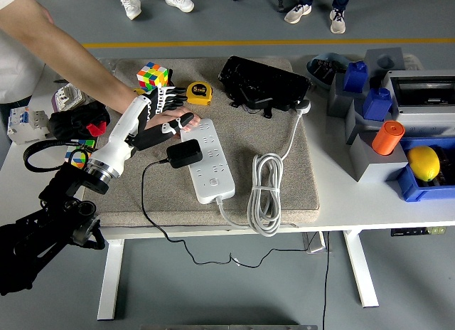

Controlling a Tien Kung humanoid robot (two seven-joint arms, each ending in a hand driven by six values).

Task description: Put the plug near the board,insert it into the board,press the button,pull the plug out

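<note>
The white power board [211, 161] lies on a beige mat [284, 184], with its button [212, 181] near the front end. A black plug [183, 153] with a thin black cable [144, 195] sits at the board's left edge; whether its pins are in a socket is hidden. My left hand [169, 126] hovers just up-left of the plug, fingers extended, holding nothing. A person's hand [188, 121] reaches in from the top left and lies against my hand's fingers, over the board's far end. My right arm is out of view.
Behind my hand on the mat are a Rubik's cube [152, 76], a yellow tape measure [199, 93] and a black case [264, 83]. The board's white cord [264, 191] is coiled to its right. Grey and blue bins with an orange cylinder [387, 137] and a lemon [423, 163] stand at right.
</note>
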